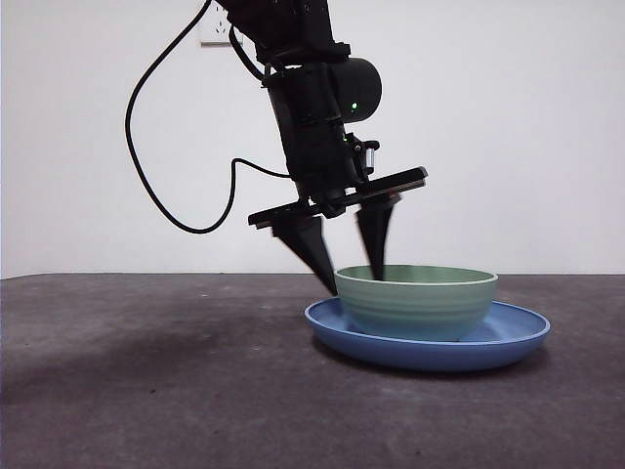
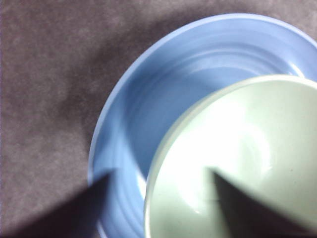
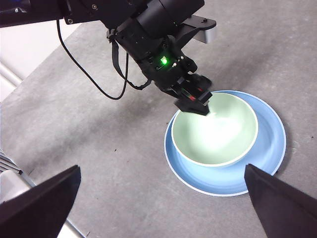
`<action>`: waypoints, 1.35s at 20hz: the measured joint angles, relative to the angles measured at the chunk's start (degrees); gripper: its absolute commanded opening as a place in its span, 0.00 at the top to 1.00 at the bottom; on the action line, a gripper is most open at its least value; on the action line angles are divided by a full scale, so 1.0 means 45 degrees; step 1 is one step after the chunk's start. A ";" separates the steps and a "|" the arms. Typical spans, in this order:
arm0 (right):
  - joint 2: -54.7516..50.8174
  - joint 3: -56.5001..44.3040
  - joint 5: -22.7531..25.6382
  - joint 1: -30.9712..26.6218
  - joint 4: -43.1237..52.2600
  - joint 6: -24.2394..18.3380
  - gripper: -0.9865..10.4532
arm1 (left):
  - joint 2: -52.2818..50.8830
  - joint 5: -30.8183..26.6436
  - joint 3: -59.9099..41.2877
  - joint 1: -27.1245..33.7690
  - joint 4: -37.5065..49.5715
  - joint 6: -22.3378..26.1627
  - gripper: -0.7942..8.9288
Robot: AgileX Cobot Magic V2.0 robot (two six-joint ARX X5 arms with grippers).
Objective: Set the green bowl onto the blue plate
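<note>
green bowl [image 1: 417, 300] sits inside blue plate [image 1: 518, 337] on dark table [image 1: 146, 381] | left gripper [image 1: 347, 256] over bowl's left rim, 2 jaws spread, 1 outside wall, 1 inside, no squeeze visible | right gripper [image 3: 161, 196] spread wide, high and apart; its view shows the whole plate [image 3: 270, 158]

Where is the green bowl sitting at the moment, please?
The green bowl sits on the blue plate, right of centre in the front view, with the left claw straddling its left rim, one jaw inside and one outside.
</note>
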 measured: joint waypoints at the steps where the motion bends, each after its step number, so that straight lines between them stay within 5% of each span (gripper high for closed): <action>1: -0.0005 0.0000 0.0000 0.0000 0.0000 0.0000 0.38 | 0.0000 0.0024 0.0058 0.0024 -0.0073 -0.0044 0.34; 7: 0.0000 0.0000 0.0005 0.0000 -0.0005 0.0000 0.38 | -0.0903 -0.0029 0.0413 0.0398 -0.1574 0.0491 0.34; 21: -0.0005 0.0000 0.0000 0.0000 -0.0005 0.0000 0.38 | -0.8228 0.0010 0.0418 0.0311 -0.5008 0.2982 0.34; 27: -0.0005 0.0000 0.0000 0.0000 -0.0005 0.0000 0.38 | -1.1540 0.1360 -0.2433 0.0248 -0.4056 0.3735 0.34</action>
